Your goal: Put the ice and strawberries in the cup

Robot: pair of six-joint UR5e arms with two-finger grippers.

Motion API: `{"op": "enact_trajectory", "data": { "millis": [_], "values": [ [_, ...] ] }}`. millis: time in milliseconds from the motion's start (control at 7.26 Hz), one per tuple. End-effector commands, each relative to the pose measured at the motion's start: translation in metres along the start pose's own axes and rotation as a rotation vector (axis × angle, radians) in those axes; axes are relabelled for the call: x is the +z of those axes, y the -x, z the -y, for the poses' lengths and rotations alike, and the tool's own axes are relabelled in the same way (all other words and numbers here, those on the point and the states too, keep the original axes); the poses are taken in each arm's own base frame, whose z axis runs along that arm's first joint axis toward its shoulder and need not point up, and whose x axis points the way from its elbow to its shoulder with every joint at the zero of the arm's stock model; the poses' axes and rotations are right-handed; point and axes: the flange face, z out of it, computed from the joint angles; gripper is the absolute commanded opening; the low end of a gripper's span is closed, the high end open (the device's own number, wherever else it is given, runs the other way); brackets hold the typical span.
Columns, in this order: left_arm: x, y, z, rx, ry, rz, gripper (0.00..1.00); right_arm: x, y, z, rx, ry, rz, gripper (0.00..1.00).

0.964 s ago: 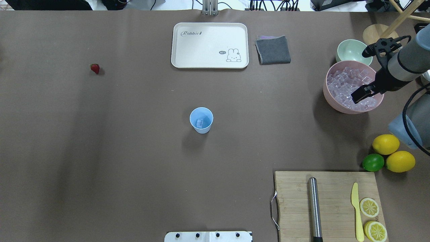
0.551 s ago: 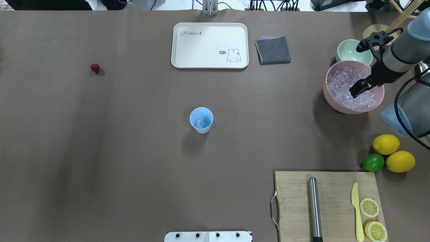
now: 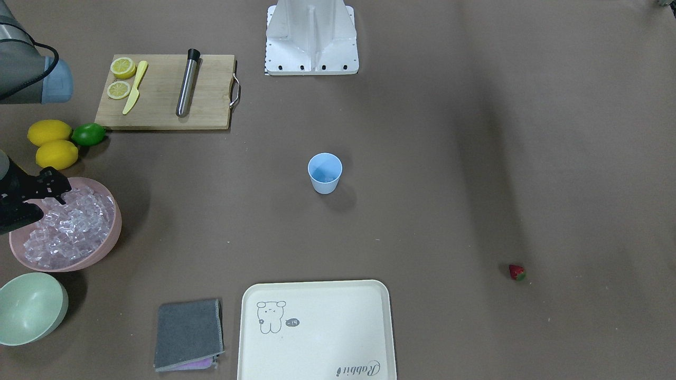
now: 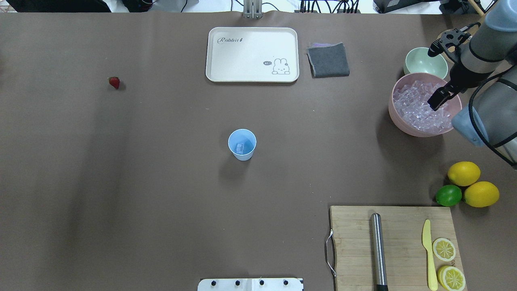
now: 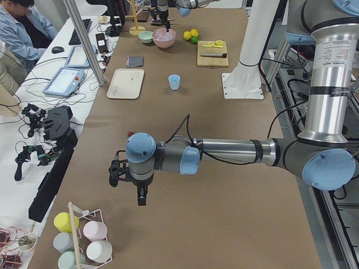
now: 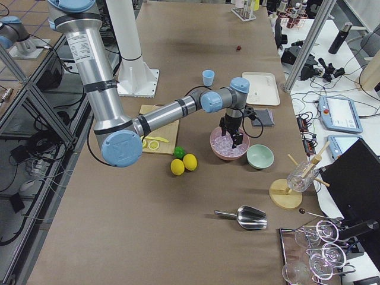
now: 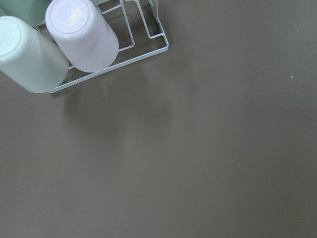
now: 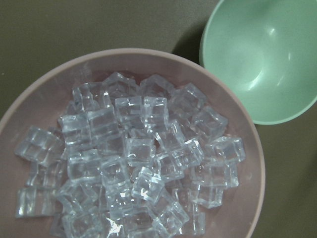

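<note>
The light blue cup [image 4: 242,144] stands upright mid-table with one ice cube [image 4: 240,148] in it. A heap of clear ice [image 4: 418,109] fills the pink bowl [image 4: 398,121] at the right; the right wrist view looks straight down on this ice [image 8: 133,163]. My right gripper [image 4: 438,100] hangs just above the heap near the bowl's right side, its fingers apart and holding nothing. One small red strawberry [image 4: 114,82] lies alone far left. My left gripper [image 5: 141,196] hovers over bare table beyond the strawberry; I cannot tell its state.
A pale green bowl [image 4: 424,60] sits behind the pink one. At the back are a white tray [image 4: 252,54] and a grey cloth [image 4: 328,60]. Lemons [image 4: 480,194], a lime [image 4: 448,195] and a cutting board [image 4: 396,246] lie near right. A cup rack [image 7: 79,39] stands by the left arm.
My right gripper has drifted toward the table's far side over the ice bowl, staying above the heap. The cup, strawberry and everything else have stayed put.
</note>
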Motion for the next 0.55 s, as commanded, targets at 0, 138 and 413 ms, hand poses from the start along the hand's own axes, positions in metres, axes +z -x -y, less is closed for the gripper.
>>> {"op": "enact_trajectory", "data": {
  "millis": [0, 138, 413],
  "values": [
    [0.001, 0.001, 0.000, -0.001, 0.002, 0.000, 0.97, 0.018, 0.009, 0.001, -0.026, 0.029, -0.012, 0.98],
    [0.000, 0.000, 0.000, 0.000, 0.001, -0.001, 0.97, 0.023, 0.005, -0.005, -0.021, 0.040, -0.019, 0.98],
    [0.001, 0.001, 0.000, -0.001, 0.002, 0.000, 0.97, 0.026, 0.002, -0.011, -0.016, 0.046, -0.033, 0.97]
  ]
}}
